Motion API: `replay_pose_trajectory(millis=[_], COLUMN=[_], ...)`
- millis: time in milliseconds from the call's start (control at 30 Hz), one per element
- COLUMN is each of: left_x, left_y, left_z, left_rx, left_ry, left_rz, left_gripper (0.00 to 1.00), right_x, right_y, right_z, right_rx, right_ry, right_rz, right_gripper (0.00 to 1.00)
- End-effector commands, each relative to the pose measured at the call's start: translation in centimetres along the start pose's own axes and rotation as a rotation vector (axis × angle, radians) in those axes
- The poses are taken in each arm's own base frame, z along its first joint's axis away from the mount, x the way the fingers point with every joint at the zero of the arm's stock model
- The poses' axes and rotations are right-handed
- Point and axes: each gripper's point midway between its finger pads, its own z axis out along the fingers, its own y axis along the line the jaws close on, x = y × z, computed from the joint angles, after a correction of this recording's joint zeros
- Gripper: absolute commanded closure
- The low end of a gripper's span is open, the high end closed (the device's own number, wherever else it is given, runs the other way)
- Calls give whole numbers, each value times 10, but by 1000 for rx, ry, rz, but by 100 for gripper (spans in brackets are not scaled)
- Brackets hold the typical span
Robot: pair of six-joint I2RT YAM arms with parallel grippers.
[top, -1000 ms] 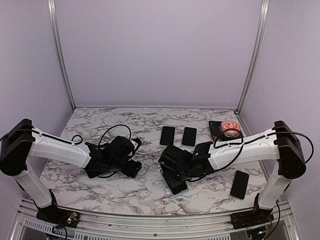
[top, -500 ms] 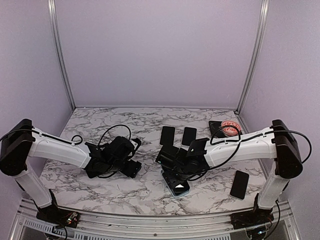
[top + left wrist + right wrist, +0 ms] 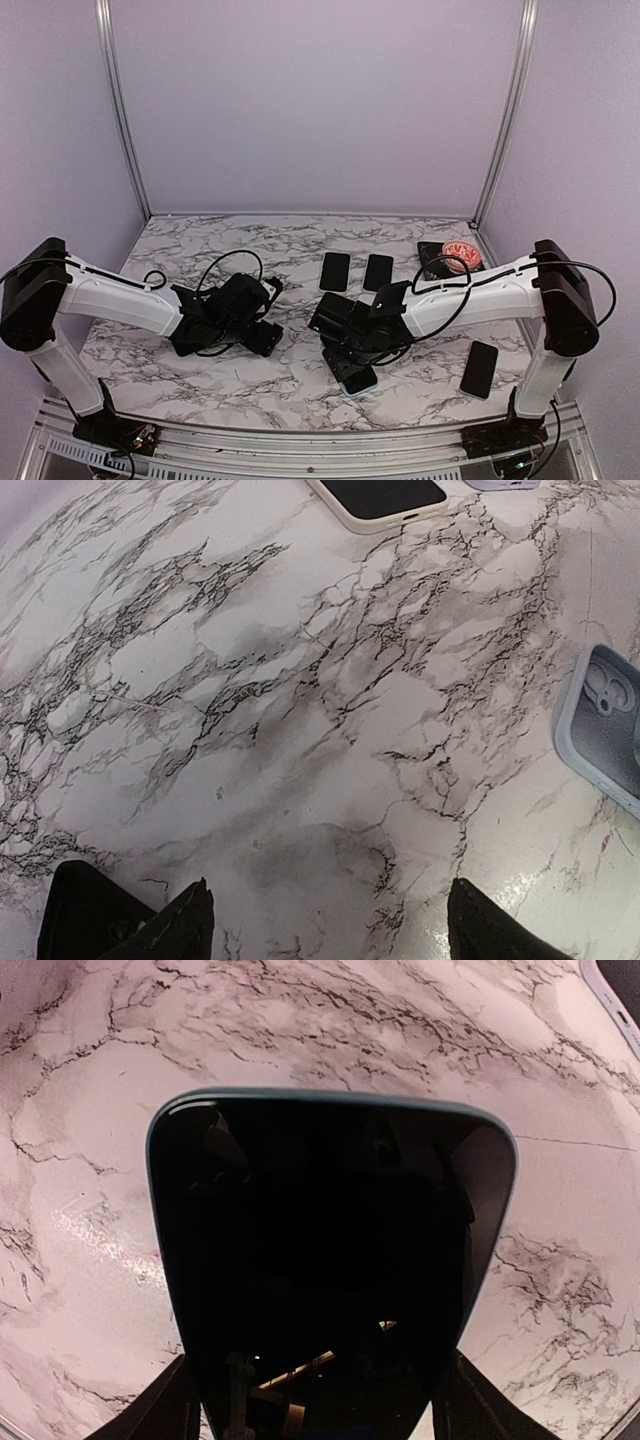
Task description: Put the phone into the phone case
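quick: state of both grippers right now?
Left gripper: open, nothing between its fingers.
Right gripper: closed on the phone, a finger against each side of it.

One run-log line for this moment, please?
left gripper: open, empty | right gripper: holding phone | phone: held tilted at blue case

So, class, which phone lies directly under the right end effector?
The blue-rimmed phone nearest the front edge; the two back phones and the far-right phone lie out in the open.
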Motion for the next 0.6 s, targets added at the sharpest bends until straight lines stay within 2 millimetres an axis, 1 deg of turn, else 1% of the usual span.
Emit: replay_pose_trajectory(millis=[0, 33, 100, 200, 300, 400, 500, 567], left_x=[2, 2, 2, 1, 0, -1, 0, 0], left_y=[2, 2, 3, 3, 3, 4, 5, 5], left_z=[4, 4, 4, 4, 2, 0, 0, 1], left_rx=[-6, -6, -7, -7, -9, -10, -14, -15], left_ry=[8, 6, 6, 6, 5, -1, 1, 1], left_rz=[11, 12, 14, 23, 28, 27, 32, 33], left_gripper=[19, 19, 19, 19, 19, 19, 19, 19], right_x=[10, 13, 14, 9, 3, 0, 16, 28], right_y=[2, -1, -7, -9, -15, -15, -6, -8], right_z=[8, 11, 13, 11, 6, -3, -2, 5], right_rx=[8, 24, 53, 50, 63, 60, -10, -26], right_ry=[52, 68, 83, 88, 104, 132, 208, 261], right_rz=[21, 19, 13, 13, 25, 11, -15, -17], right_gripper=[75, 70, 56, 27, 3, 1, 1, 1])
